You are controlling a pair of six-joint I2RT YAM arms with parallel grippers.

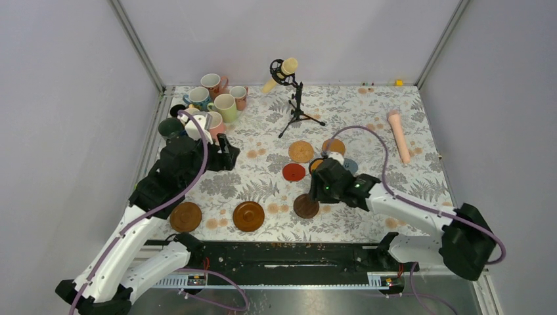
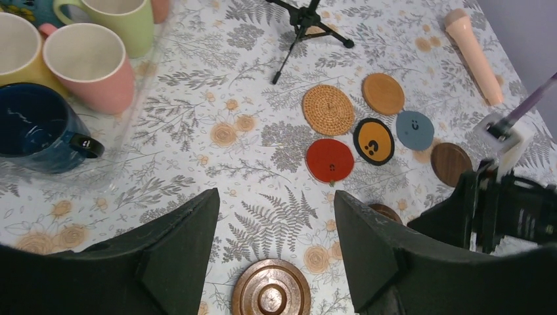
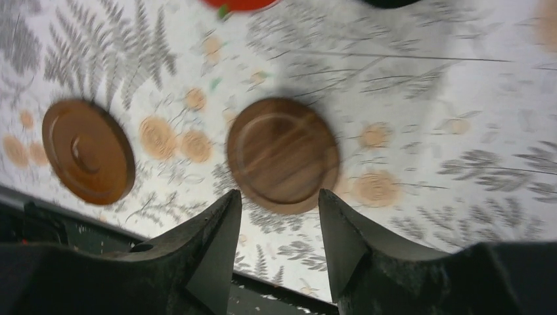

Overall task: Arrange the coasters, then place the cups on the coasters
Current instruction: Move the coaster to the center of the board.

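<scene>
Coaster of dark wood (image 3: 284, 154) lies flat on the table (image 1: 269, 187), near its front edge, as the third in a row with two mid-brown coasters (image 1: 186, 216) on its left side. It sits just under and slightly ahead of the right hand (image 3: 279, 197), whose fingers stand apart with nothing between them, so the disc is released, not grasped. It is round, so no long axis must be matched. It shows fine grain and a shallow raised rim. The left hand (image 2: 276, 197), also spread and empty, hovers near the cups (image 1: 220, 102) at the far left corner, well apart. I judge the right arm much nearer.
</scene>
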